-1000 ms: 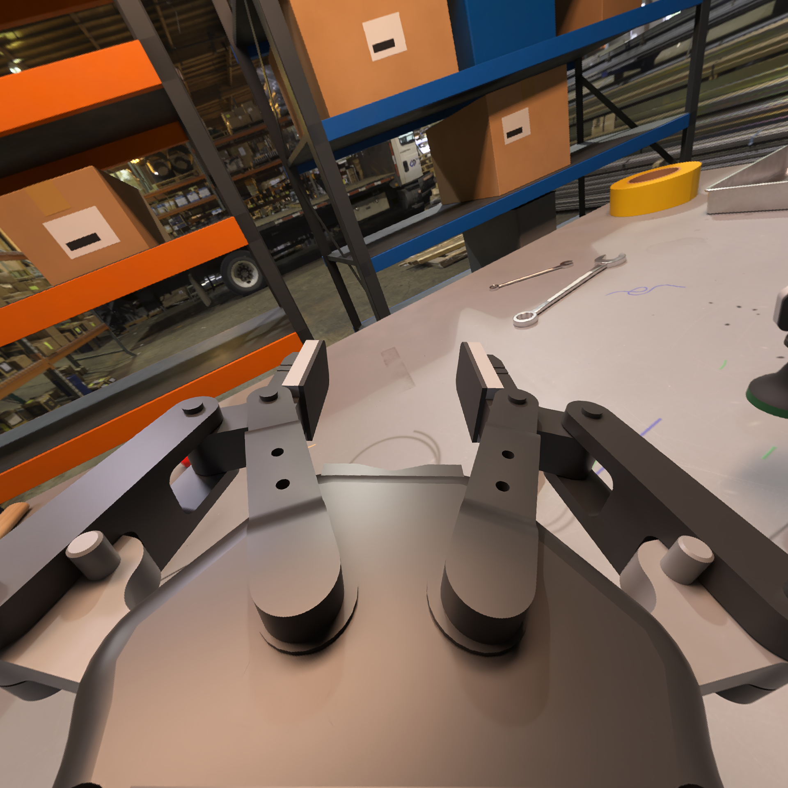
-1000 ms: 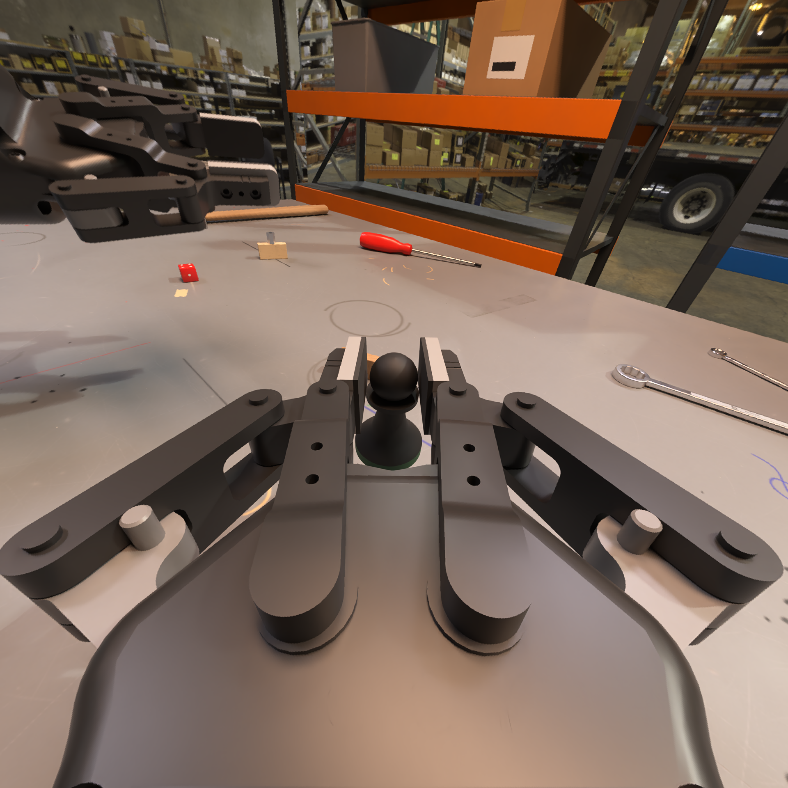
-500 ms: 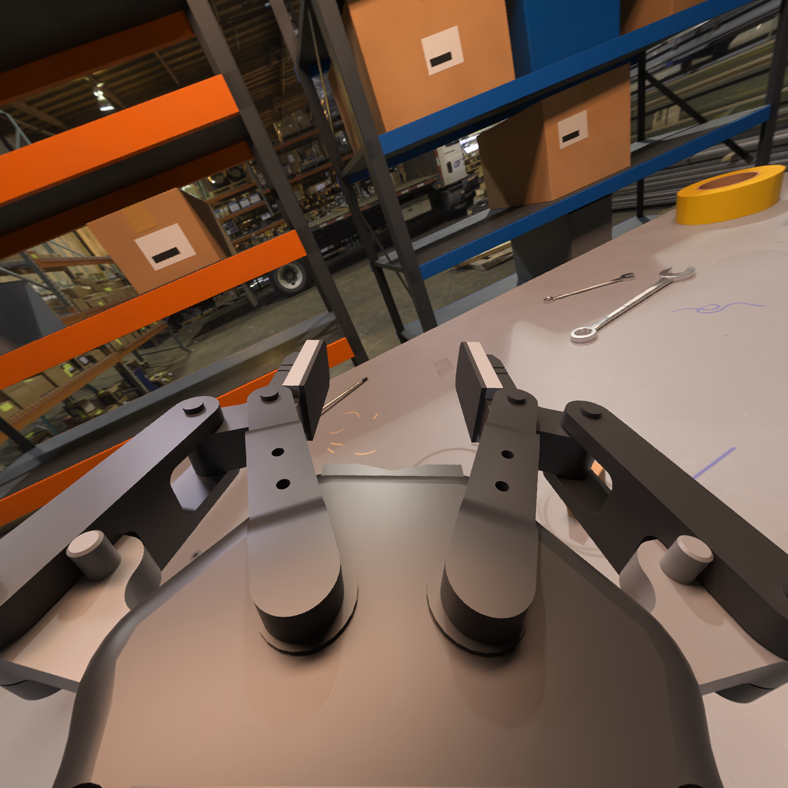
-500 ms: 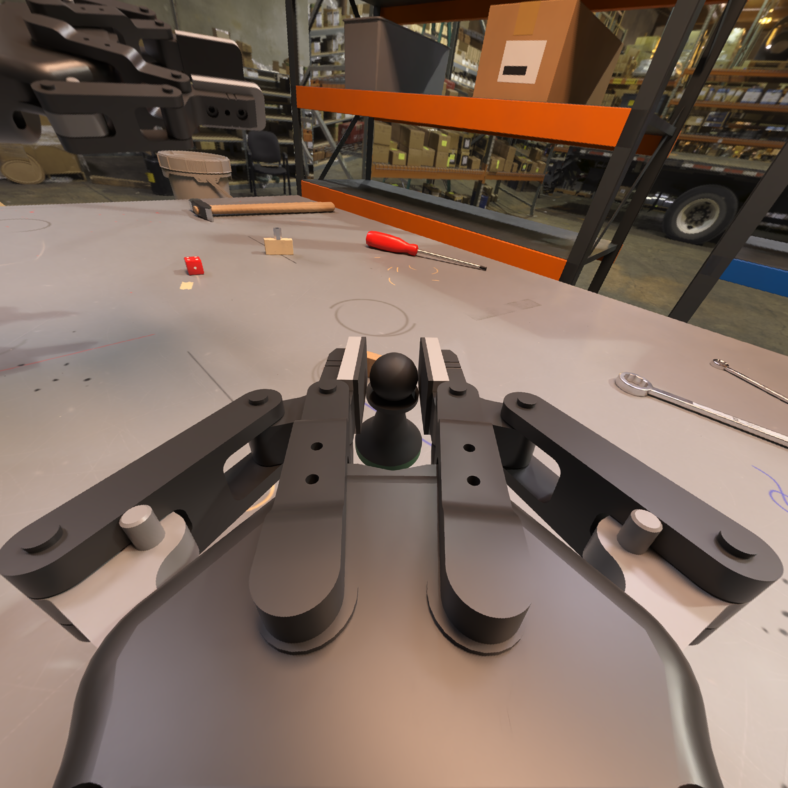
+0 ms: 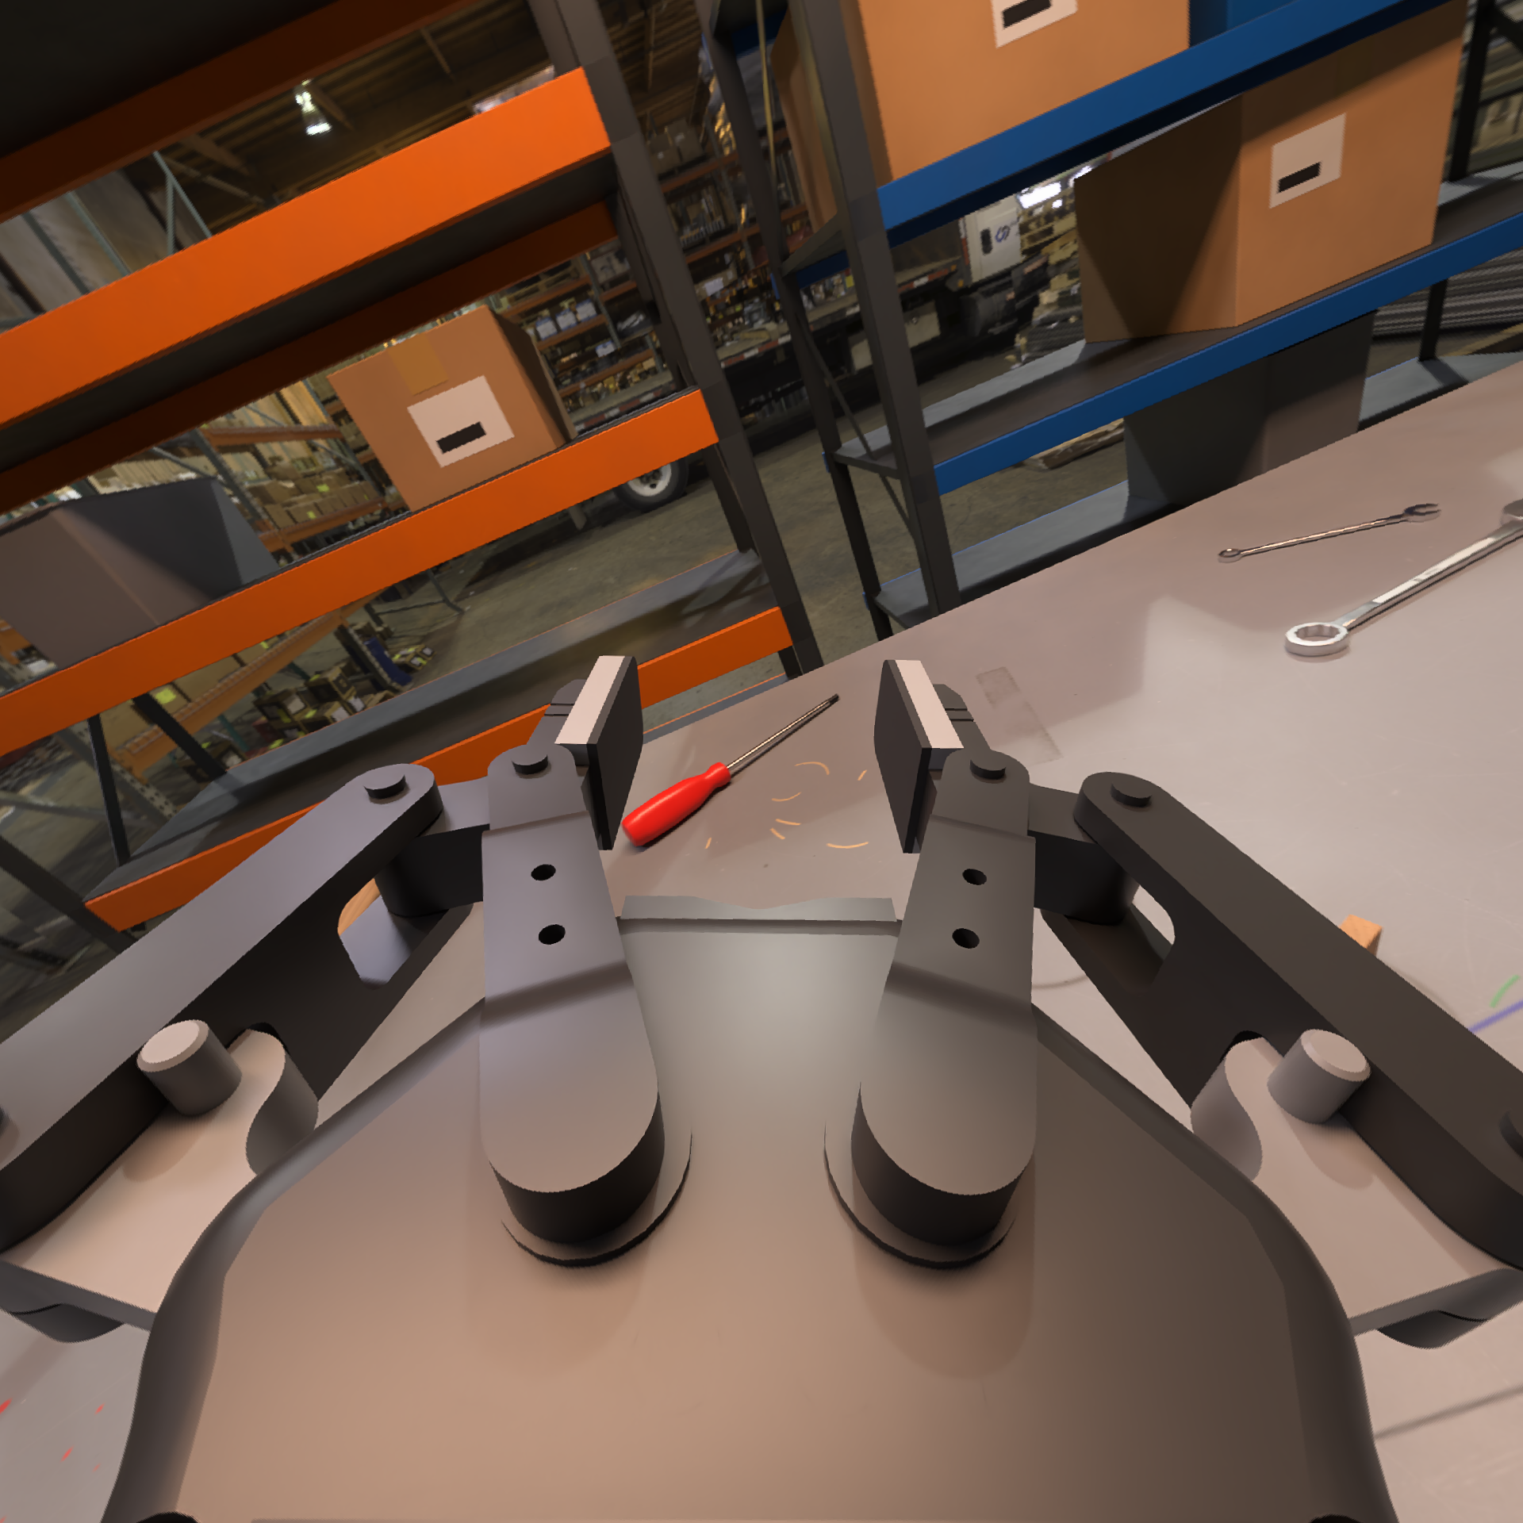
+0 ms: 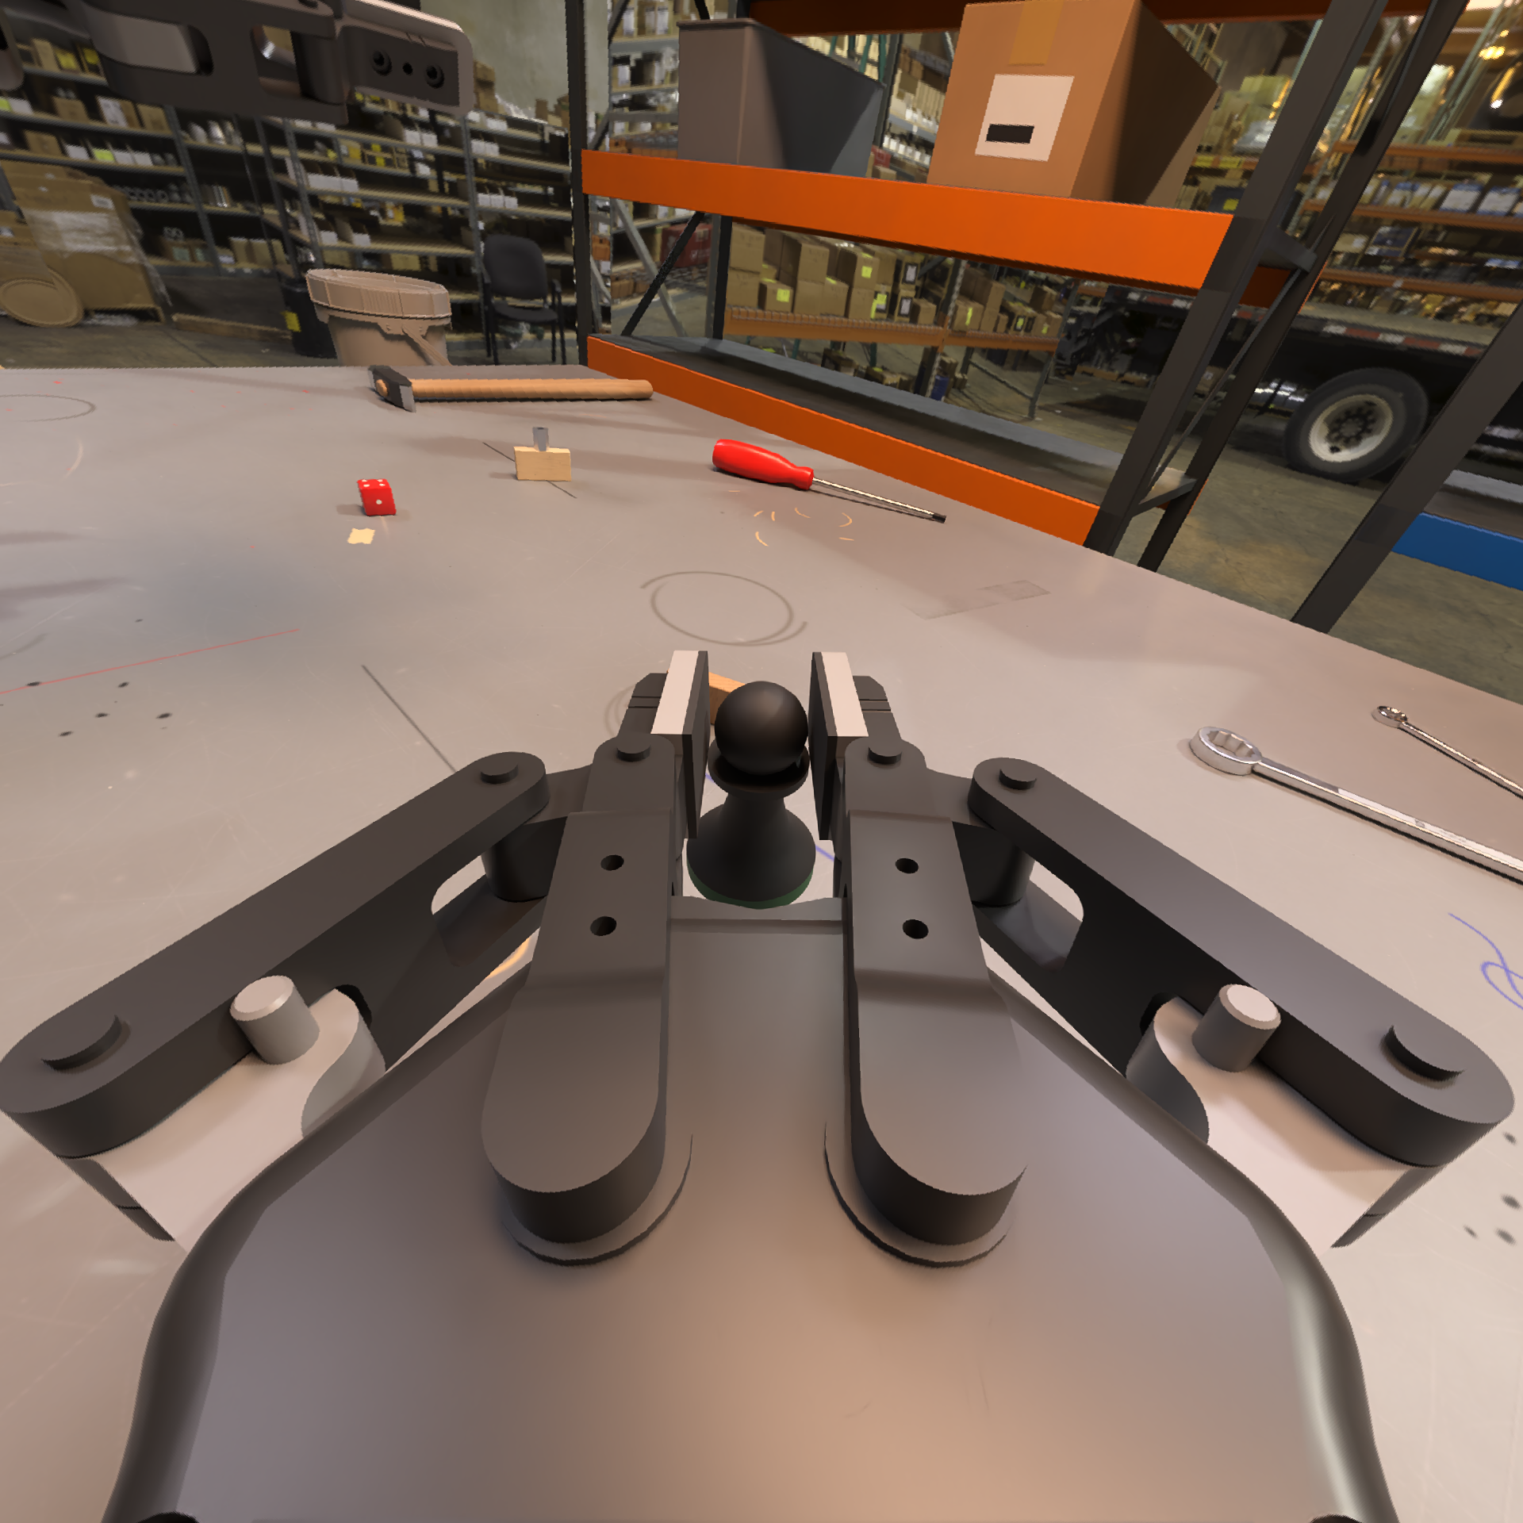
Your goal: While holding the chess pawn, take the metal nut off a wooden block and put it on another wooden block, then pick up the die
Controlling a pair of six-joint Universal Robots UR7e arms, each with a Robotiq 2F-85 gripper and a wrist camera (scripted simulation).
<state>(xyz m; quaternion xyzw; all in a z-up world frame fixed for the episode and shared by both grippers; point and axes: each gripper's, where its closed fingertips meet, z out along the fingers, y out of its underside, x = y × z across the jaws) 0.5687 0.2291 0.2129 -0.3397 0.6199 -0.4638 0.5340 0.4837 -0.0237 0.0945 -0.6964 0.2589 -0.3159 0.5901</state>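
Right wrist view: my right pincer (image 6: 758,709) squeezes the black pawn (image 6: 754,791), which stands straight up. My left pincer (image 5: 754,742) is spread wide, holding nothing, above the tabletop (image 5: 1195,742).

Grey table (image 6: 247,783): die (image 6: 377,496), hammer (image 6: 511,387), screwdriver (image 6: 775,470), wrenches (image 6: 1319,783).
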